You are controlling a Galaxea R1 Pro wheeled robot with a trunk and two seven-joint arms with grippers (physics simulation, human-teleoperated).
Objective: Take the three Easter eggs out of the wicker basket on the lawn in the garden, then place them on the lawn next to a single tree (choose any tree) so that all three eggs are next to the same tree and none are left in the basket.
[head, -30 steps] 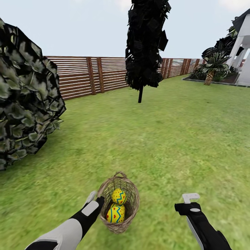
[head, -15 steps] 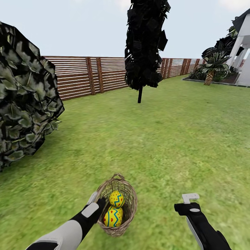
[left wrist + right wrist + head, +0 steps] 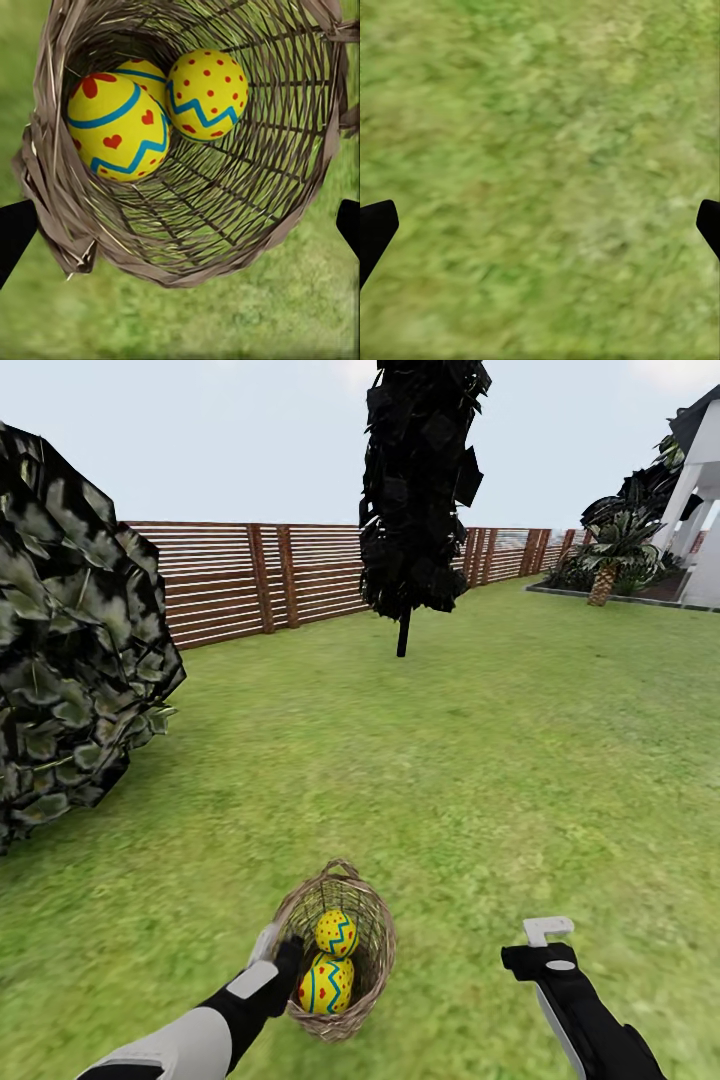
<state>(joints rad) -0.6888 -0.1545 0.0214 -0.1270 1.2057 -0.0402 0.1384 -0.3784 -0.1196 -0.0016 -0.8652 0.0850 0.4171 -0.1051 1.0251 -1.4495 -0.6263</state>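
Three Easter eggs (image 3: 116, 124) seen inside wicker basket (image 3: 372, 930) on lawn (image 3: 480, 780), at 6 o'clock of head view. Left gripper (image 3: 180, 225) spread wide over basket mouth; right gripper (image 3: 540, 229) spread above grass. Eggs judged light, smooth, slippery; grasp advised across middle.

lawn (image 3: 480, 760) | green grass | wicker basket (image 3: 375, 950) stands upright on it

No readable text, labels, brands or numbers are showing anywhere. The Easter eggs (image 3: 116, 124) are carrying only decoration: red dots, red hearts and blue zigzag bands, no letters. The wicker basket (image 3: 372, 925) and the fence (image 3: 250, 575) are showing no signs.
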